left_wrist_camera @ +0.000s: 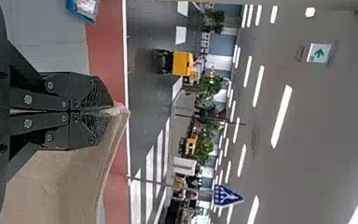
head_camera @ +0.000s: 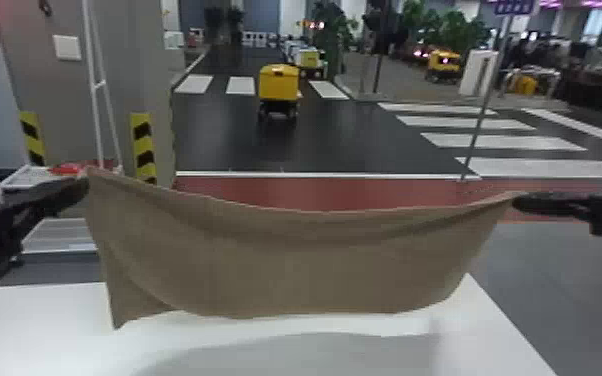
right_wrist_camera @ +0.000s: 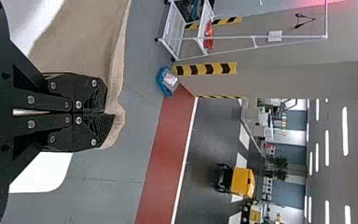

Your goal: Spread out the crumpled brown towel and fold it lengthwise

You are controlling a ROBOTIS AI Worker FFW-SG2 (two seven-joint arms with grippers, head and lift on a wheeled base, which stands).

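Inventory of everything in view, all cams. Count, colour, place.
Towel: one, brown, hung between both claws over the table
Table: one, white, below the towel
Rack: one, white, left
Red item: one, red, on the rack
Striped guards: at least two, yellow-black, on the grey wall
Box: one, blue-edged, floor by the red strip
Carts: at least three, yellow, beyond the table
Road sign: one, blue, far right
Plants: several, green, background
Left claw: one, black, on one towel corner
Right claw: one, black, on another
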